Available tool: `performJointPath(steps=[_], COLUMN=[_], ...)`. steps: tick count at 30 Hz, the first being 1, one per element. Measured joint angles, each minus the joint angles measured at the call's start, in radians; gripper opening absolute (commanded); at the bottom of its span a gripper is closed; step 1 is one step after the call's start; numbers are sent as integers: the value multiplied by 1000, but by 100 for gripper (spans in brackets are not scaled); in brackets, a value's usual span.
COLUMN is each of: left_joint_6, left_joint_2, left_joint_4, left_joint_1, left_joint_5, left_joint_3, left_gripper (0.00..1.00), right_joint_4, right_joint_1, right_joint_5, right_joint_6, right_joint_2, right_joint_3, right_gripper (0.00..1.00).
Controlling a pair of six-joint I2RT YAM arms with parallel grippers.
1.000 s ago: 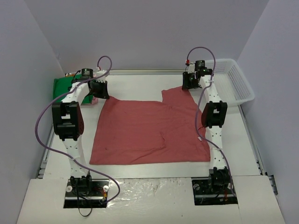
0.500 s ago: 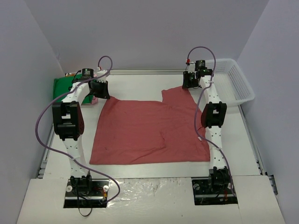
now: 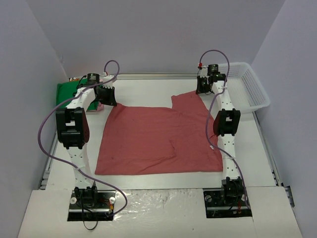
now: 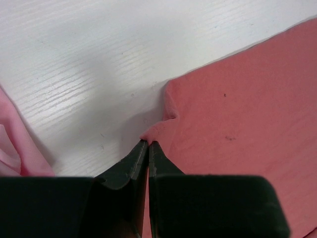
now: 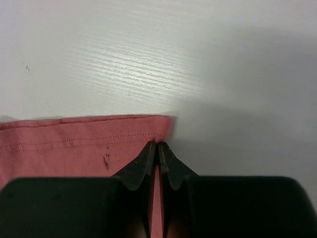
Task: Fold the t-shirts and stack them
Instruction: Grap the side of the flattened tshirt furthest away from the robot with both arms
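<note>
My left end effector [image 4: 147, 145] is pinched tight on the red shirt [image 3: 158, 139] at its far-left corner, cloth puckered at the tips. My right end effector [image 5: 157, 146] is clamped on the far-right corner, hem caught btwn the tips. The shirt lies spread flat on the counter [image 3: 143, 87] btwn my arms, w/ a step in its far edge. Just left of my left tips sits the pink shirt [image 4: 12, 144]; the green shirt [image 3: 63, 92] is at the counter's far-left edge. Far right stands the basket [image 3: 250, 91], apart from the red cloth.
</note>
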Motion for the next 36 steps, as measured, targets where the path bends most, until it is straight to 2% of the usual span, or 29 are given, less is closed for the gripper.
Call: performJointPath(steps=[11,16,36], left_joint_6=[2,18,50], left_joint_2=[0,0,-72], left_joint_4=[-16,-44,-76], left_joint_1=[0,0,13], left_joint_5=[0,12,100], left_joint_3=[5,40,-17], left_gripper=[2,2,2], right_joint_4=[1,-10,-38], right_joint_1=[0,0,-11], right_joint_5=[-5,-6,-31], right_joint_6=[-13,-39,-119], right_joint_2=[6,-38,-487], right_joint_3=[11,-57,-467], right_gripper=[0,0,0])
